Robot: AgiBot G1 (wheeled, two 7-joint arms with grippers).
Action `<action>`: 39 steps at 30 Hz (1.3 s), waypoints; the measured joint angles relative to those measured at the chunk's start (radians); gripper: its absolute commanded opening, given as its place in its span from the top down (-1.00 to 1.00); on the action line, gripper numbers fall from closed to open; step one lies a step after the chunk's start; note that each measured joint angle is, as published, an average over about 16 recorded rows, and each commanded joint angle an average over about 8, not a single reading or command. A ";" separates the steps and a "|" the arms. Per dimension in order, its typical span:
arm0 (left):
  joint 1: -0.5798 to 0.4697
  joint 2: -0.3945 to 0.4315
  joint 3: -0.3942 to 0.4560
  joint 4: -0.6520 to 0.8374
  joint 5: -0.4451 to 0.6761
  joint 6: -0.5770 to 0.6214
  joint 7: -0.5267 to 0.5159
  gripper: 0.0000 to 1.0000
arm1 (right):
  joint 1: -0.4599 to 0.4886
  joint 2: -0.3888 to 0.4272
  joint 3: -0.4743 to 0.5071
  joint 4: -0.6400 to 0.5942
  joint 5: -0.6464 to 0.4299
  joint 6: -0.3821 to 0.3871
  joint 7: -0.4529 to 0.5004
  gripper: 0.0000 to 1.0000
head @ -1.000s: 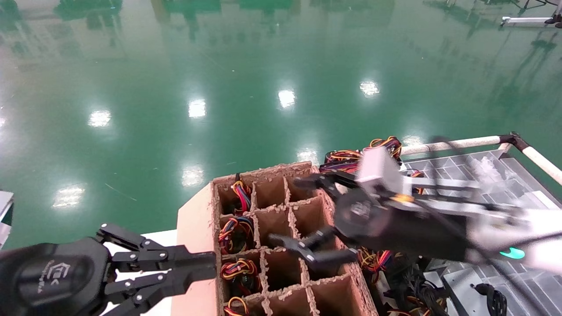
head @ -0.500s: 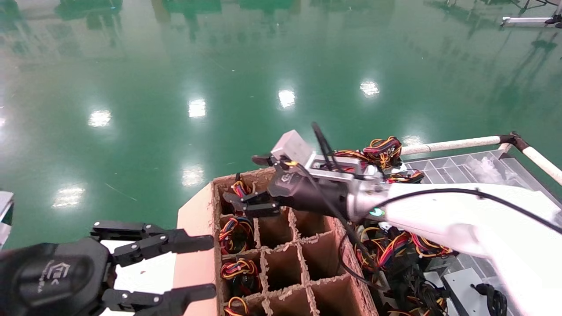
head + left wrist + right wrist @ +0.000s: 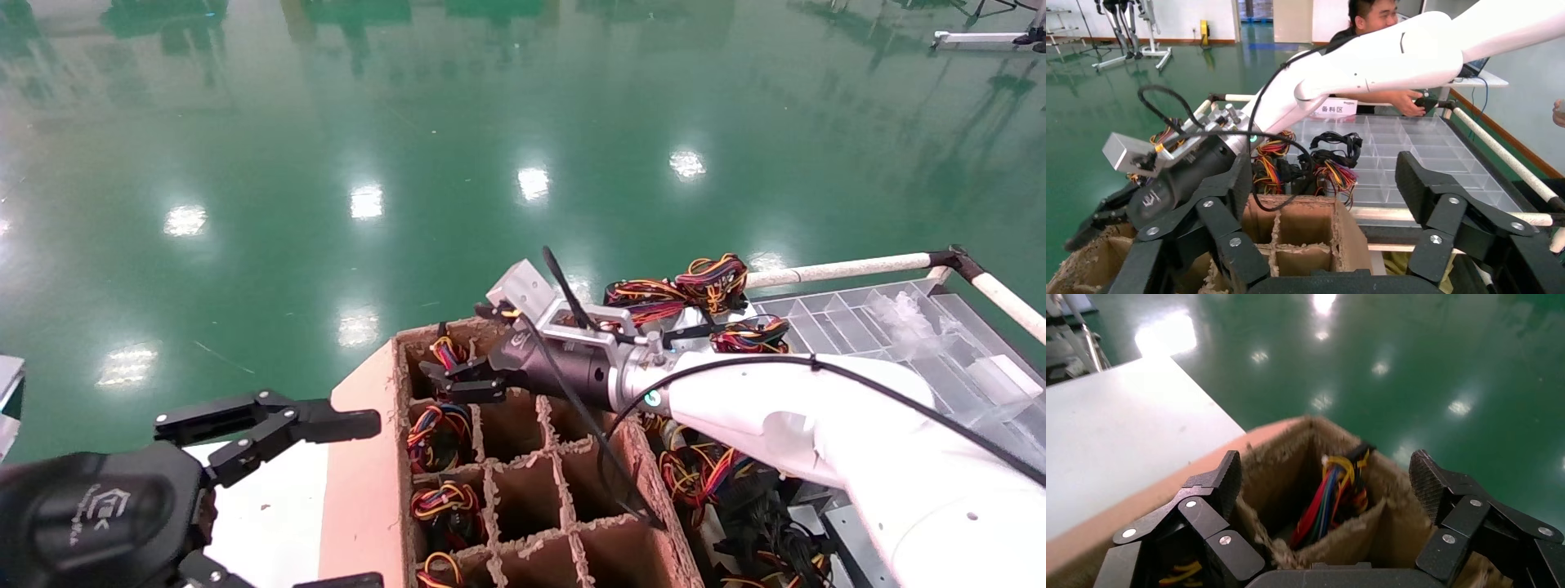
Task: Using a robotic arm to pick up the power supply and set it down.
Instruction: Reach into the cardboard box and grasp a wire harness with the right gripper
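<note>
Early in the job, by the look of it. Nothing held yet in the black two-finger right pincer at the end of the shiny white robotic arm: spread wide, with only air in between. Hanging just over the far left corner pocket of the brown cardboard box with rough paper walls inside. Down in that pocket, the small power supply, showing only its bundle of red, yellow and black wires, with the metal body hidden deep below. More wire bundles like it in the nearer pockets along the left side of the box. A heap of the same things just beside the box on the right, next to the clear plastic tray. Off to the left, near the white surface, the black left pincer, also spread wide, holding nothing, still opening. Left to do, judging from this: go down into the pocket, pinch the power supply, lift it out past the soft paper walls, and put it down. So the reach looks about done, with the grab, the lift and the set-down all to come.
</note>
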 measured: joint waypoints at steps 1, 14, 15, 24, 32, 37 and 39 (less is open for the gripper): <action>0.000 0.000 0.000 0.000 0.000 0.000 0.000 -1.00 | -0.002 -0.001 -0.009 0.000 0.008 0.008 -0.001 1.00; 0.000 0.000 0.000 0.000 0.000 0.000 0.000 -1.00 | -0.028 -0.004 -0.158 0.035 0.122 0.113 0.019 1.00; 0.000 0.000 0.000 0.000 0.000 0.000 0.000 -1.00 | -0.029 -0.004 -0.169 0.038 0.131 0.121 0.021 1.00; 0.000 0.000 0.000 0.000 0.000 0.000 0.000 -1.00 | -0.039 -0.004 -0.268 0.061 0.216 0.192 0.026 0.96; 0.000 0.000 0.000 0.000 0.000 0.000 0.000 -1.00 | -0.045 -0.004 -0.343 0.076 0.288 0.244 0.022 -0.82; 0.000 0.000 0.000 0.000 0.000 0.000 0.000 -1.00 | -0.046 -0.003 -0.383 0.081 0.333 0.268 0.018 -0.32; 0.000 0.000 0.000 0.000 0.000 0.000 0.000 -1.00 | -0.046 -0.003 -0.398 0.082 0.351 0.276 0.016 0.18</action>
